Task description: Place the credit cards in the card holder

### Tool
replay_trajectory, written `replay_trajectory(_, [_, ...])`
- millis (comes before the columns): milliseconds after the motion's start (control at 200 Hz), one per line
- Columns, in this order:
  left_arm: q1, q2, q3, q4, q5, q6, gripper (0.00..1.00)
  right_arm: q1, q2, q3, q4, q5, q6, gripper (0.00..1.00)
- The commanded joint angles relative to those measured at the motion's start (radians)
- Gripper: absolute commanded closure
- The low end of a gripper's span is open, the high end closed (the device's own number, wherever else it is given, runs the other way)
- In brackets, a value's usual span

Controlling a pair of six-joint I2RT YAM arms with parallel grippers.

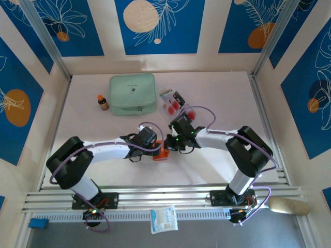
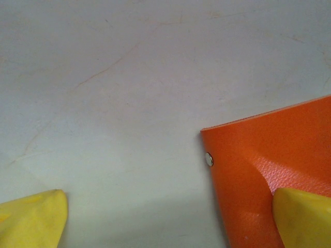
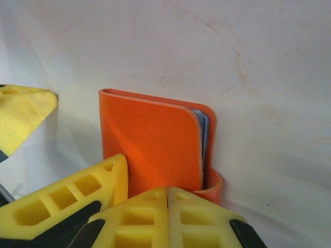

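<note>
The orange card holder [image 1: 161,153] lies at mid-table between my two grippers. In the right wrist view the card holder [image 3: 150,144] is folded over, and greyish sleeves [image 3: 204,129] peek out at its right edge. My right gripper [image 3: 168,214] is shut, fingertips together against the holder's near edge. My left gripper [image 2: 168,222] is open; its right fingertip [image 2: 302,217] rests on the card holder [image 2: 269,170], beside a metal snap stud [image 2: 209,159]. A clear plastic pack with red round things in it lies on the table behind the right gripper [image 1: 174,140].
A mint-green zip pouch [image 1: 132,93] sits at the back, with a small brown bottle [image 1: 103,102] to its left. A striped packet [image 1: 165,93] lies by the clear plastic pack. A white sachet [image 1: 164,219] rests on the front rail.
</note>
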Motion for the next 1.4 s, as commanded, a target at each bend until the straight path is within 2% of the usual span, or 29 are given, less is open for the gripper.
replay_trajectory(0, [-0.011, 0.051, -0.025, -0.058, -0.001, 0.002, 0.0, 0.002, 0.019, 0.009, 0.007, -0.038, -0.006, 1.0])
replay_trajectory(270, [-0.011, 0.053, -0.025, -0.058, 0.001, 0.001, 0.0, 0.011, 0.034, -0.009, 0.015, -0.032, 0.003, 1.0])
replay_trajectory(685, [-0.014, 0.051, -0.027, -0.058, 0.001, -0.002, 0.0, -0.032, -0.019, 0.028, -0.01, -0.033, -0.01, 1.0])
replay_trajectory(1090, [-0.015, 0.05, -0.028, -0.058, 0.002, -0.004, 0.0, -0.027, 0.043, 0.063, 0.004, -0.047, -0.007, 1.0])
replay_trajectory(1395, [-0.015, 0.05, -0.031, -0.054, 0.001, -0.005, 0.0, -0.014, 0.044, -0.009, 0.035, -0.044, 0.01, 1.0])
